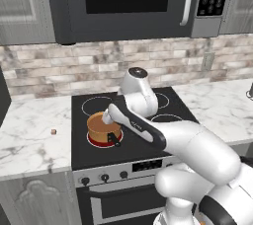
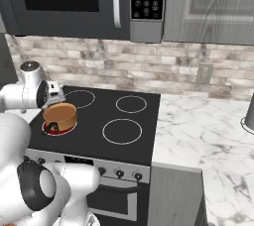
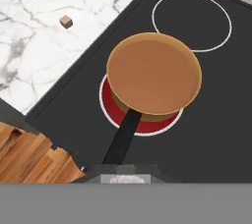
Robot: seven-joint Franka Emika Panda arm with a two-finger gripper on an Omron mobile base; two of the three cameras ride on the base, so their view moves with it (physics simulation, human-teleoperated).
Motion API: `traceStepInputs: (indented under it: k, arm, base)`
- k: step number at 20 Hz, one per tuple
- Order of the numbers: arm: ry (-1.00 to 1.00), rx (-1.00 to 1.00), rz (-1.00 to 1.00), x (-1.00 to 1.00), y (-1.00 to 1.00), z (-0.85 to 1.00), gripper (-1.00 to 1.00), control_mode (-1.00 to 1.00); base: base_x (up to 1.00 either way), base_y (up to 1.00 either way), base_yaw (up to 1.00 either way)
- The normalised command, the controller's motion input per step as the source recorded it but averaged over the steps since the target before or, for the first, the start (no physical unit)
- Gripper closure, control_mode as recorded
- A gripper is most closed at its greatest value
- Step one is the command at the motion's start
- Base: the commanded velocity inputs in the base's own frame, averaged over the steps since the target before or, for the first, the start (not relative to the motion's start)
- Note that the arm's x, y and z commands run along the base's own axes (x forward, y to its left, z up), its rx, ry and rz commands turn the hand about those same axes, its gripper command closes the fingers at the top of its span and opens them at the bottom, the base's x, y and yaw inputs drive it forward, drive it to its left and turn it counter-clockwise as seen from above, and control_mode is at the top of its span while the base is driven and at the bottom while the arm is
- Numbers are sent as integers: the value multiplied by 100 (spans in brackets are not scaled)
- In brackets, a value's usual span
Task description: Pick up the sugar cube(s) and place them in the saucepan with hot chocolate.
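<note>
The saucepan [image 3: 153, 73], full of flat brown chocolate, sits on the stove's [image 1: 163, 101] glowing red front-left burner [image 3: 147, 125], black handle toward the stove's front edge. The arm's gripper [image 1: 105, 117] hangs just above the pan with jaws pinched shut, nothing visible between them. Beyond the stove's left edge, a tan sugar cube [image 3: 66, 21] lies on the marble counter [image 1: 29, 130].

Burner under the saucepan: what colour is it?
Red, glowing around the saucepan base; the burner shows best in the hand view.
</note>
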Motion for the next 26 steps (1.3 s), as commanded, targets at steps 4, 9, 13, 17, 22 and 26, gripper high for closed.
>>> traceStepInputs:
  k: [4,9,13,17,22,26]
  arm:
    - [4,0,-7,31,-5,-3,100,-100]
    - [11,-2,-7,38,4,-10,100,-100]
    - [1,0,-3,24,19,-28,100,-100]
    - [0,0,-3,18,8,-25,100,-100]
    - [0,0,-3,10,5,-27,100,-100]
    - [0,0,-2,2,0,-25,100,-100]
  base:
    - [0,0,0]
    - [0,0,0]
    - [0,0,0]
    - [0,0,0]
    - [0,0,0]
    - [0,0,0]
